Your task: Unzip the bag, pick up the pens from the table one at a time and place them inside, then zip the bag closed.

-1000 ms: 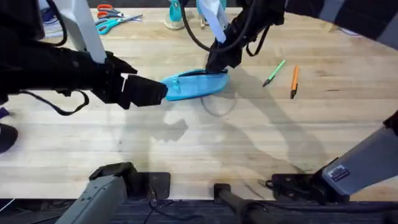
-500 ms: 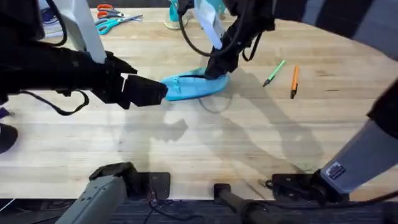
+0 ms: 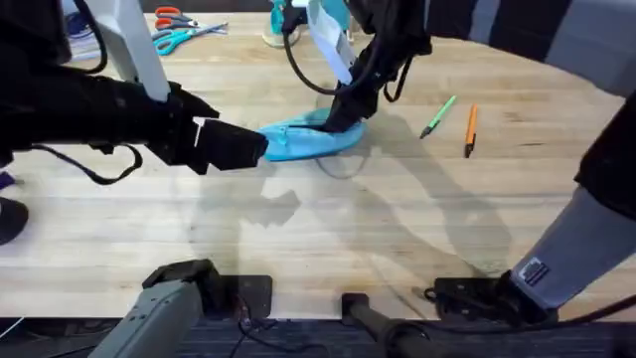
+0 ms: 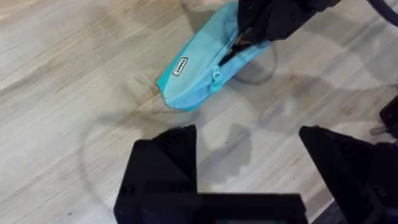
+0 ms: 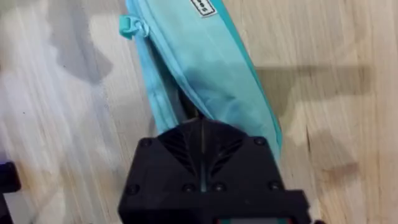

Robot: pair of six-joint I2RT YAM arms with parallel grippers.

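Toward the nine o'clock side of the pale wooden table (image 3: 328, 229), the left gripper (image 3: 260, 145) sits just beside the left tip of the light blue pencil pouch (image 3: 298, 142); in the left wrist view its two black fingers (image 4: 163, 168) stand wide apart with bare wood between them, short of the pouch (image 4: 199, 68). The pouch lies near the table's middle, a little toward twelve o'clock, its long axis running nine to three. Its zipper is partly open: a dark slit shows along the top, and the small teal pull (image 5: 129, 25) sits at the left end. Apart from the right gripper's fingertips, what lies inside the slit cannot be made out.

At the pouch's right end the right gripper (image 3: 343, 117) reaches down into the open slit; whether its fingers pinch anything cannot be told, since the wrist housing covers them. Over the last second this arm has sunk slightly and the pouch has flattened a little, while the left gripper has kept its place.

Toward three o'clock the light green pen (image 3: 437, 115) and the orange pen (image 3: 470, 130) lie on the wood, near each other and well apart from the pouch, where they lay before.
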